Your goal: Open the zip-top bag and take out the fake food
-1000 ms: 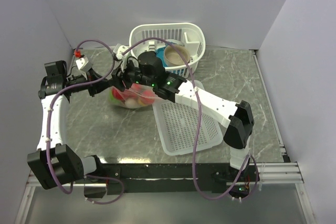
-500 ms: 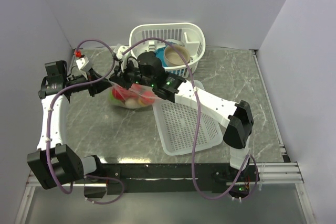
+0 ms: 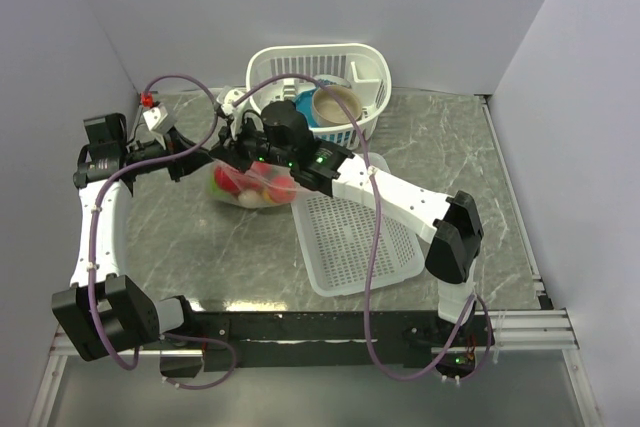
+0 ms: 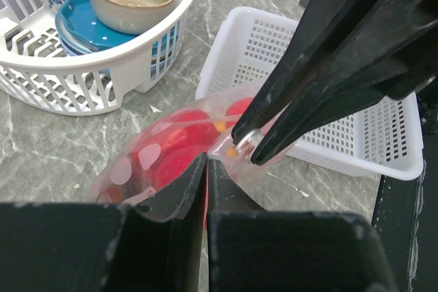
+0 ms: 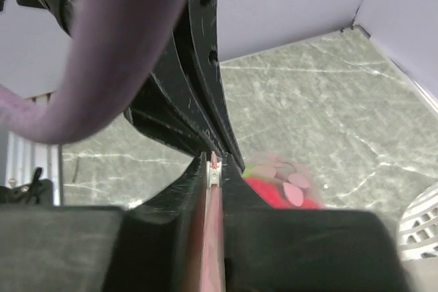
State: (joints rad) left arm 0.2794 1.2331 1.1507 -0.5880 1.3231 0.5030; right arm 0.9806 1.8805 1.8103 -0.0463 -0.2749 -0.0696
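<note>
The zip-top bag [image 3: 250, 187] hung above the tabletop [image 3: 180, 237], just left of the flat mesh tray [image 3: 350, 242] and near the white dish rack [image 3: 365, 72], its fake food [image 4: 179, 143] showing red through the plastic. The left jaws were pinched tight on the bag's top edge, and the right jaws were closed on that same edge just beside them.

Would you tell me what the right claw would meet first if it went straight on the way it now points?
Most likely the left claw, which pinches the zip-top bag just ahead of the right claw; they look nearly touching, though depth is unclear.
</note>
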